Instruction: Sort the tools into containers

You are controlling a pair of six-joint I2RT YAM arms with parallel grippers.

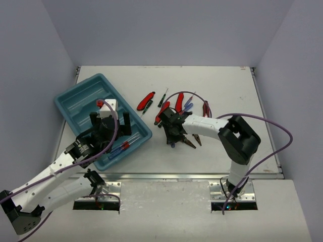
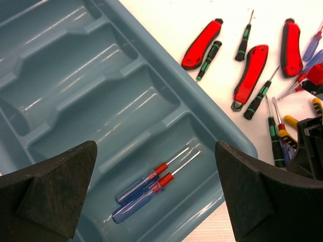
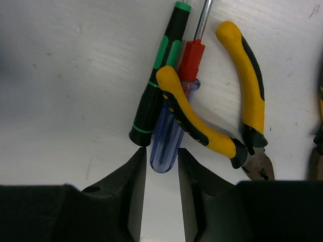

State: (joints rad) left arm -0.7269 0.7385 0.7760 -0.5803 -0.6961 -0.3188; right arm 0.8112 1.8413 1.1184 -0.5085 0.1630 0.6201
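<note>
1. Right gripper [image 3: 162,154]: jaws drawn in close on either side of the butt end of a blue-handled screwdriver [image 3: 164,142] that lies flat on the table [image 3: 60,75]. Can't tell whether they actually pinch it.
2. That screwdriver has a clear blue handle, a red collar and a bare steel shaft. One handle of the yellow-handled pliers [image 3: 251,91] lies across it, and a black-green screwdriver [image 3: 157,80] lies against its side.
3. Left gripper [image 2: 156,196]: spread wide, holding nothing, hanging over the tray's outer compartment.
4. Teal tray [image 2: 151,96]: one moulded piece with four long parallel compartments, sitting skewed on the left of the table.
5. Contents: a pair of blue screwdrivers [image 2: 149,186], red collars, lying side by side in the outermost compartment, at the end nearest the robot's bases.
6. Loose on the table just right of the tray are red-handled cutters [image 2: 202,44] and more thin black-green drivers [image 2: 243,43], scattered with some touching.
</note>
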